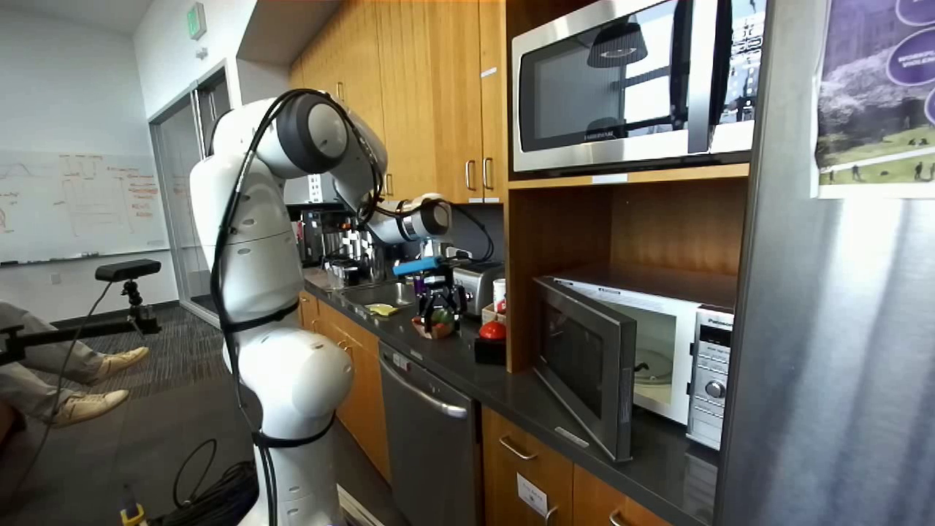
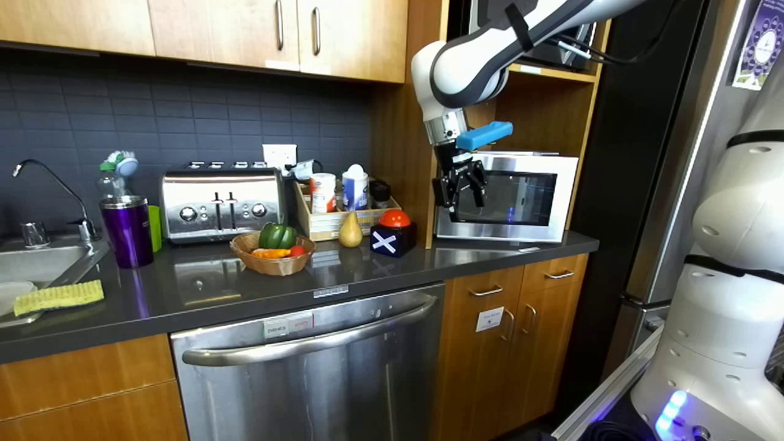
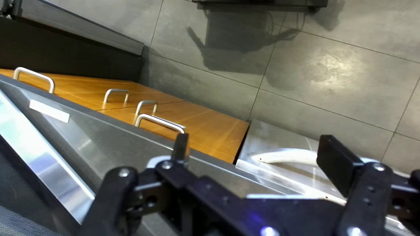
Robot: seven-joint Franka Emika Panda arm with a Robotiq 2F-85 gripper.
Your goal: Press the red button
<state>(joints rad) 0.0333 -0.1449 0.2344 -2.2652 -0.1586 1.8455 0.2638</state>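
Presently, red button (image 2: 395, 218): we find it dome upward atop a black box (image 2: 393, 239) marked with a white cross, nothing touching it; we judge the press not yet made.
Black box: stands on the surface (image 2: 343, 269) between the pear (image 2: 351, 231) and the wooden panel (image 2: 398, 141); contact with the panel we cannot determine. We consider the siting sound, as a downward push would pass straight into the surface.
Wooden tray (image 2: 321, 228): set behind the box, holding canisters (image 2: 355, 192), presumably to keep them gathered.
Fingers (image 3: 336, 165): pointing down, spread apart, nothing between them; we think bringing them together would make a firmer pressing tip.
Microwave door (image 1: 584, 365): swung out over the surface; we believe the fingers are held out front partly to avoid it.
Button to fingers: in both exterior views a gap shows between button and fingers; in the wrist view we see the surface's front edge but no button, so we infer it lies further back than they do. The fingers are higher than the button. We advise a shift over the dome, then a straight descent.
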